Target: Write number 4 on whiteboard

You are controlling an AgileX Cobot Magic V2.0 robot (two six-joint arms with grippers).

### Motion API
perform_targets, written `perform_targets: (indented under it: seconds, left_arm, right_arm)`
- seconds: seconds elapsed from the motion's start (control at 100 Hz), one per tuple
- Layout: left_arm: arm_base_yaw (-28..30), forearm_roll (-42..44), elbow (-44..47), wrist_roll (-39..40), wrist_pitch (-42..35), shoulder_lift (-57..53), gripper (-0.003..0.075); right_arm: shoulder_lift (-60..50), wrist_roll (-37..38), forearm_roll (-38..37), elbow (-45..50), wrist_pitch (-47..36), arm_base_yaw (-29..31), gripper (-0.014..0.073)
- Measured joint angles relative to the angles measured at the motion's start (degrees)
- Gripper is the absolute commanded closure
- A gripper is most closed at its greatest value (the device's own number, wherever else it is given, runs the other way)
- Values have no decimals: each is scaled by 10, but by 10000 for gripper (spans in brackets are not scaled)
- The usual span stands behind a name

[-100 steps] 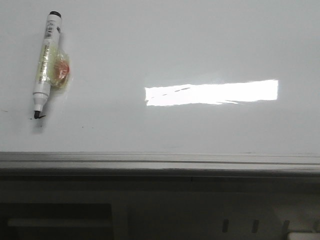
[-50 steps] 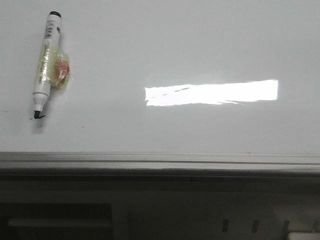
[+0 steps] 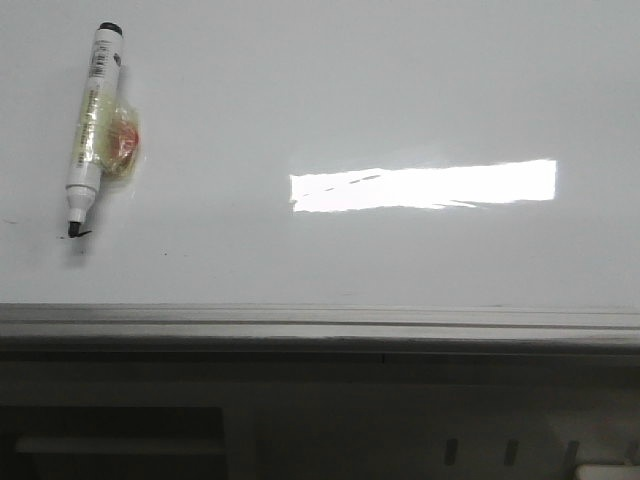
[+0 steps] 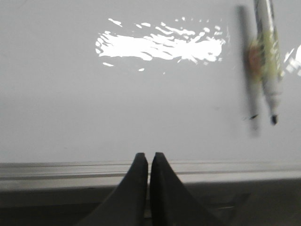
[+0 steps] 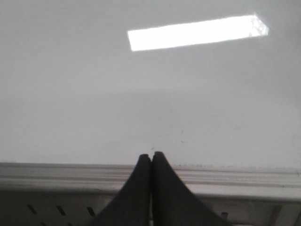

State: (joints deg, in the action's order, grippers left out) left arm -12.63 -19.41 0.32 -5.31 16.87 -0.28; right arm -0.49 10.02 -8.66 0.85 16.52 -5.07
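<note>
over on the left a white-barrelled marker point(image 3: 89, 125) lies uncapped on the glossy whiteboard point(image 3: 400, 90), black tip toward the grey metal rail point(image 3: 320, 322), a crinkled yellowish wrap around its middle. no 4 is drawn on the board. the left tool point(image 4: 146, 157) is pressed closed, holding nothing, above the rail. the right tool point(image 5: 151, 156) is likewise closed and bare.
</note>
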Motion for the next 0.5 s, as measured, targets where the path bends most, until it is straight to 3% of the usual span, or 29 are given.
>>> perform_targets:
  seconds: [0.25,0.5]
  left_arm:
    - [0,-223,0,0,-45,0,741]
    - [0,-295,0,1,-55,0,741]
  right_arm:
    - [0,0,87,0,-165,0,659]
    - [0,0,184,-2,-165,0,657]
